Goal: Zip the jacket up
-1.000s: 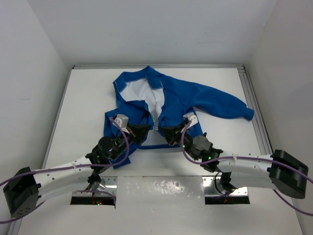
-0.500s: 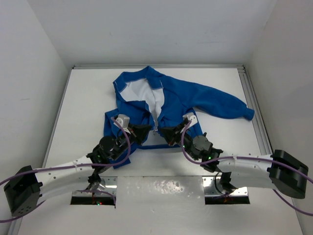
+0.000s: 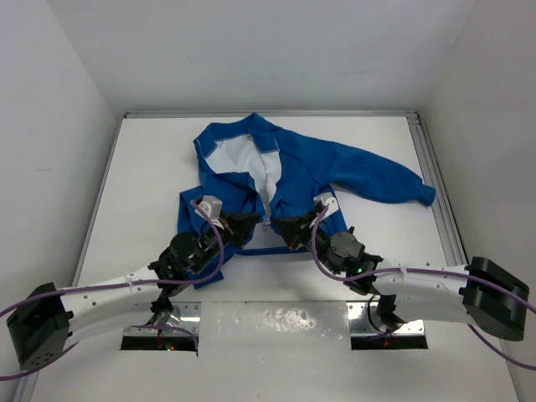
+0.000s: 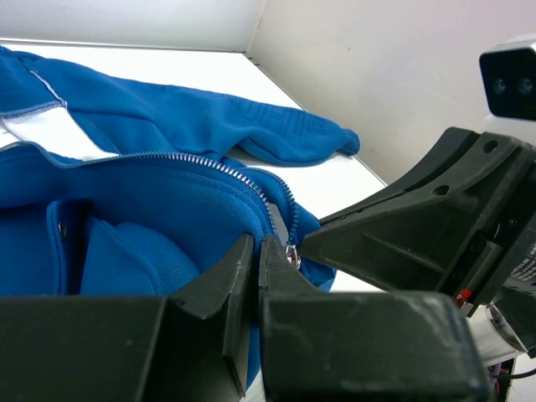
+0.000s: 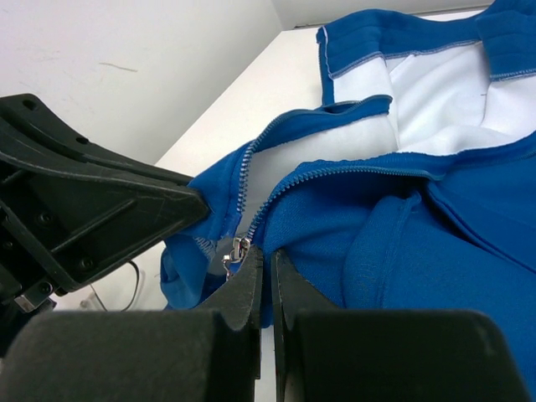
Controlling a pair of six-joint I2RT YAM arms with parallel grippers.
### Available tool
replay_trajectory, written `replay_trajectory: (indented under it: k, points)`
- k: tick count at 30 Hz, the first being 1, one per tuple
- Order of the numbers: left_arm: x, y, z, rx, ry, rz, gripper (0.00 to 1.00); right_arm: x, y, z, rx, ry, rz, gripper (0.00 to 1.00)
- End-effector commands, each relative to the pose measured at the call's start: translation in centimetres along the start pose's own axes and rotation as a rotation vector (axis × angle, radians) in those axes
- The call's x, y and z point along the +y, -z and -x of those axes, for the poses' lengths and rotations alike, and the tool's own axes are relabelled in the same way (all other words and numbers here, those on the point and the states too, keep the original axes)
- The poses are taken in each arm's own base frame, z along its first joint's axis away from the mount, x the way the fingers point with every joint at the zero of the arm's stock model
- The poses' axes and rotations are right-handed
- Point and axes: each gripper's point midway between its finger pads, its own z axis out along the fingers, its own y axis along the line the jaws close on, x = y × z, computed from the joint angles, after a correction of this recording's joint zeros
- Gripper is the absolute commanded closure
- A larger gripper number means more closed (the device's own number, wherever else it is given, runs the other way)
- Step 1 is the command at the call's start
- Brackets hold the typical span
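The bright blue jacket (image 3: 293, 172) lies on the table, front open, white lining showing, one sleeve stretched to the right. My left gripper (image 3: 248, 224) is shut on the jacket's left front edge near the hem (image 4: 167, 251). My right gripper (image 3: 287, 228) is shut on the jacket's right front edge (image 5: 335, 226) near the hem. The small metal zipper pull (image 5: 237, 250) hangs just left of the right fingers; it also shows in the left wrist view (image 4: 292, 254). The two grippers face each other closely across the bottom of the zipper.
The white table (image 3: 151, 167) is walled on three sides, with a metal rail (image 3: 431, 176) along its right edge. The jacket sleeve (image 3: 394, 180) reaches toward that rail. Purple cables run along both arms.
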Motion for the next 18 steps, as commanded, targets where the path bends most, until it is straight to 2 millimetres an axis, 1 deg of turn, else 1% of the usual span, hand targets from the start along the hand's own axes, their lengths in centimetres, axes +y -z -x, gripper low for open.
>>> replay_trajectory:
  k: [1,8,15,18]
  points:
    - [-1.02,-0.20,2.42,-0.090,0.016,-0.038,1.00,2.44,-0.27,2.88,-0.079,-0.057,0.074,1.00]
    - [-1.02,-0.18,2.28,-0.088,0.017,-0.039,1.00,2.38,-0.21,2.58,-0.071,-0.059,0.074,1.00]
    - [-1.16,-0.34,2.02,-0.079,0.017,-0.046,1.00,2.79,-0.22,3.11,-0.083,-0.063,0.088,1.00]
    - [-1.21,-0.35,1.99,-0.078,0.017,-0.049,1.00,2.73,-0.20,2.92,-0.077,-0.061,0.087,1.00]
